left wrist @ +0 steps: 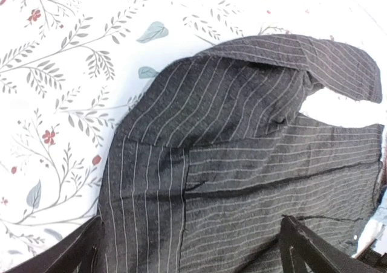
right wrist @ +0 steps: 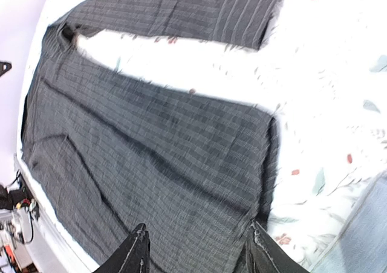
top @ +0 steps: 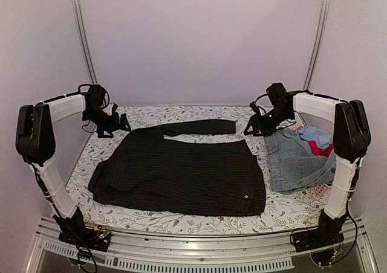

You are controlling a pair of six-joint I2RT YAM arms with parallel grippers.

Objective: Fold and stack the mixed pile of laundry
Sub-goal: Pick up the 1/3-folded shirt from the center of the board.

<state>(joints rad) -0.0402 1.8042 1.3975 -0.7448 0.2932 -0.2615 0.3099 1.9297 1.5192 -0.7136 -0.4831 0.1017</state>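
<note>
Pale lilac walls (top: pixel 199 37) close off the far side, with a slanted metal pole (top: pixel 81 31) in each back corner. The table (top: pixel 181 220) under me wears a white cloth printed with leaves and small red flowers. At the table's right edge sits a heap: faded light-blue denim pieces (top: pixel 293 158) with a red garment (top: pixel 319 147) and a pale blue garment (top: pixel 314 134) on top, and a strip of pink perforated plastic (top: pixel 318 191) showing beneath the denim. The large black pinstriped shirt (top: pixel 181 173) lies flat across the middle of the table, just beside the denim with a sliver of cloth between them. Its long sleeve (top: pixel 202 127) stretches rightward along the far side. My left hand (top: pixel 115 125) hovers over the shirt's far left corner, fingers spread wide with nothing between them — a folded edge of the shirt lies just below. My right hand (top: pixel 255 128) hangs just past the end of the sleeve, between shirt and denim — fingers parted, gripping nothing, the shirt's body spread out beneath its wrist view.
</note>
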